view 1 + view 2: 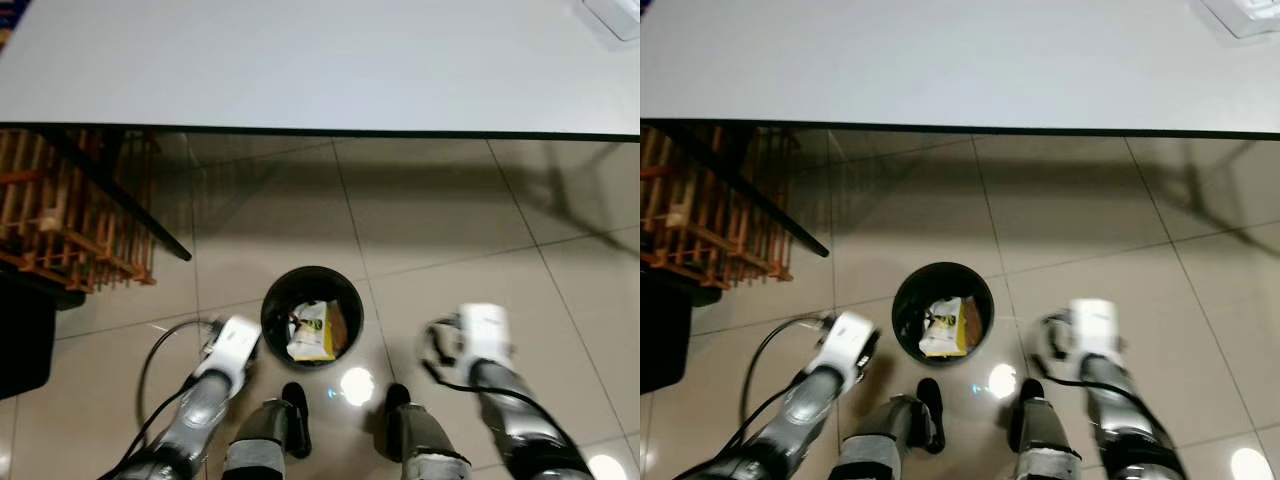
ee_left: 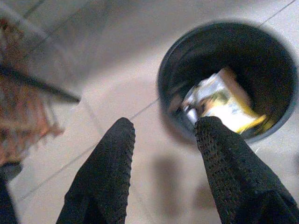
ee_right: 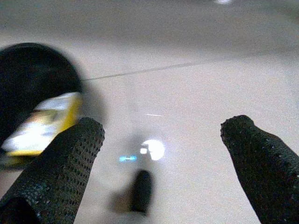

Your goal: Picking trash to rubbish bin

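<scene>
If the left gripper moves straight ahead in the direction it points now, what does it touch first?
Probably the tiled floor just beside the black bin; the open left gripper aims near the bin's rim, so depth is unclear.

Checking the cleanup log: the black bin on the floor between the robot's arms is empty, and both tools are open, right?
Not quite. The black bin holds a yellow and white wrapper, as the left eye view shows. The left tool and right tool are indeed open.
</scene>
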Robot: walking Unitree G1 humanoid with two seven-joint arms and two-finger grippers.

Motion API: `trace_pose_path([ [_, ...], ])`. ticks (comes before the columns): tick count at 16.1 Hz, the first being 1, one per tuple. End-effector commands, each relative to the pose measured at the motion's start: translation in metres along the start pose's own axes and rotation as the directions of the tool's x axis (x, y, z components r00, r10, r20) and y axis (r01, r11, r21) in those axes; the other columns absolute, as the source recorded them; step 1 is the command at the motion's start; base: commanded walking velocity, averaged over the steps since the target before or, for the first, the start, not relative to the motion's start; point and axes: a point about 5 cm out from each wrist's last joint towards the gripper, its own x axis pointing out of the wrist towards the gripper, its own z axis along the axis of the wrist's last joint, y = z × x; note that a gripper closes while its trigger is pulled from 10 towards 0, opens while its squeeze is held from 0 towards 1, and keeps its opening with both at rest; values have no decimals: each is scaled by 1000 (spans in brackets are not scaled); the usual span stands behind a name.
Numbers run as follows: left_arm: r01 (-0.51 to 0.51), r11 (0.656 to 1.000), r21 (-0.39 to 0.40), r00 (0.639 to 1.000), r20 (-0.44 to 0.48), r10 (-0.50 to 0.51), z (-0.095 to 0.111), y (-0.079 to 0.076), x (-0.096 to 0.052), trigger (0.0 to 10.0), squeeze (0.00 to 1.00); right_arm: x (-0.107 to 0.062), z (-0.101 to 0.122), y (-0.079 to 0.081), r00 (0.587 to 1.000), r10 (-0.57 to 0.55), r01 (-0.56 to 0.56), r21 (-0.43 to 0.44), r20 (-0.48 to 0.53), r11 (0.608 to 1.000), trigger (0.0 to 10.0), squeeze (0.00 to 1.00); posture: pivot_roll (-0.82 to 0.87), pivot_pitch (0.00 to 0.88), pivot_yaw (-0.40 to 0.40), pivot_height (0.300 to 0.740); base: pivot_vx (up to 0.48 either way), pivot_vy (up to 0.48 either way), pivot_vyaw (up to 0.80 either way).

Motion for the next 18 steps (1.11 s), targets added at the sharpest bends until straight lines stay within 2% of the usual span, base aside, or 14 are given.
trace_pose_path([
  [1,-6,1000,-15,998,-62,5,-16,-1,-7,10000,0,-6,-21,-1,998,-30,31,17,-55,999,10000,0,31,269,101,740,0,0,0],
  [6,-25,999,-47,993,-115,20,-28,-1,-14,10000,0,-18,-50,-8,989,-69,75,37,-128,997,10000,0,38,255,115,740,0,0,0],
  [8,-35,997,-62,984,-177,24,-42,-2,-22,10000,0,-24,-65,-10,981,-66,75,42,-182,996,10000,0,31,246,121,740,0,0,0],
  [11,-42,997,-69,976,-217,26,-51,-5,-26,10000,0,-30,-76,-13,972,-64,72,28,-225,997,10000,0,32,233,113,740,0,0,0],
  [14,-47,995,-83,975,-221,27,-51,-8,-27,10000,0,-31,-77,-16,972,-55,61,20,-230,998,10000,0,22,218,89,740,0,0,0],
  [18,-23,995,-101,982,-191,3,-37,-19,-18,10000,0,-25,-66,-22,978,-36,35,-8,-205,999,10000,0,13,199,45,740,0,0,0],
])
